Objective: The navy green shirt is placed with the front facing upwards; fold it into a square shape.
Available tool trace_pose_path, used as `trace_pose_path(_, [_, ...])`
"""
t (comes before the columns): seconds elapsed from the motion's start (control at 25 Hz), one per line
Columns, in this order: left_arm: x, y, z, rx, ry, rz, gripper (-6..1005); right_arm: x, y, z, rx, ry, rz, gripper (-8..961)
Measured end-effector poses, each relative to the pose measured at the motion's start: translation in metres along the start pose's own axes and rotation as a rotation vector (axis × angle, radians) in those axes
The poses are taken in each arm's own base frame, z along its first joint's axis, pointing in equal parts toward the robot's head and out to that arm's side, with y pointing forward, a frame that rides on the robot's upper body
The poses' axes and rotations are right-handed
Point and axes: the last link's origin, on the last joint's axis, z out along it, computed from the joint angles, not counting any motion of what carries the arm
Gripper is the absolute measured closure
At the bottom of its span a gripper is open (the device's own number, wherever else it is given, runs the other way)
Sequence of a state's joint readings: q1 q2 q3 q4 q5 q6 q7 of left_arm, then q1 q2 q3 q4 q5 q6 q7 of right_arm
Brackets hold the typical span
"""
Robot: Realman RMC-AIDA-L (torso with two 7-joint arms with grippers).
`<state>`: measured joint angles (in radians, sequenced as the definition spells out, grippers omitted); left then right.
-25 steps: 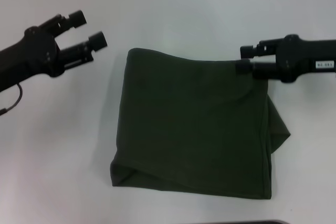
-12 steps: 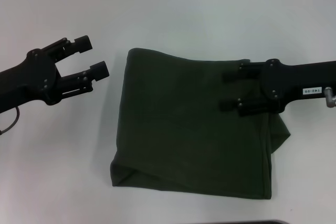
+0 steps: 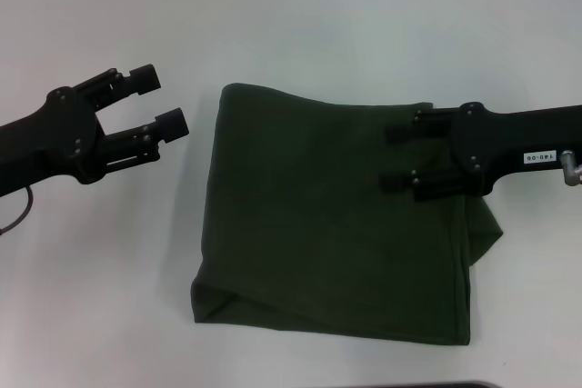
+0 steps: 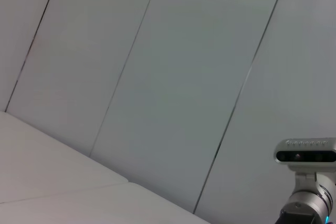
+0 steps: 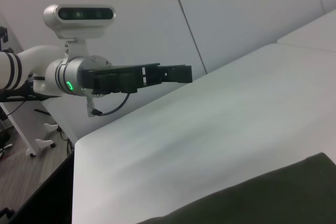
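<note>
The navy green shirt [image 3: 332,220] lies folded into a rough square in the middle of the white table, plain side up, with a loose flap sticking out at its right edge. My right gripper [image 3: 394,157] hovers over the shirt's upper right part, open, fingers pointing left, with nothing between them. My left gripper [image 3: 159,97] is open above bare table just left of the shirt's upper left corner. The right wrist view shows a strip of the shirt [image 5: 262,198] and, farther off, the left gripper [image 5: 176,74].
White table [image 3: 91,270] surrounds the shirt on all sides. A dark edge [image 3: 427,385] shows at the bottom of the head view. The wrist views show grey wall panels [image 4: 173,77] and the other arm's wrist camera [image 5: 79,15].
Over the last second my right gripper moved left and toward me over the shirt's upper right part. My left gripper shifted slightly toward me. Little has moved in the last half second.
</note>
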<state>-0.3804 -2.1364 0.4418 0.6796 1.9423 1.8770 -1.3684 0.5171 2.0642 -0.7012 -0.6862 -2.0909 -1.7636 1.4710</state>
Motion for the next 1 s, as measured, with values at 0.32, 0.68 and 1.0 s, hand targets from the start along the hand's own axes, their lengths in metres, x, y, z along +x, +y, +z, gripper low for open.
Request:
trace_pose_path(0.32, [0.0009, -0.0002, 0.001, -0.004, -0.001, 0.0, 115, 0.0001, -0.0008, -0.0026, 0.006, 0.002, 0.003, 120])
trace_pose_path(0.68, [0.0036, -0.0016, 0.0015, -0.006, -0.003, -0.003, 116, 0.0, -0.0012, -0.0041, 0.01, 0.003, 0.002, 119])
trace_pose_path(1.0, [0.0039, -0.0018, 0.0005, -0.002, 0.002, -0.005, 115, -0.0002, -0.001, -0.0043, 0.008, 0.003, 0.001, 119])
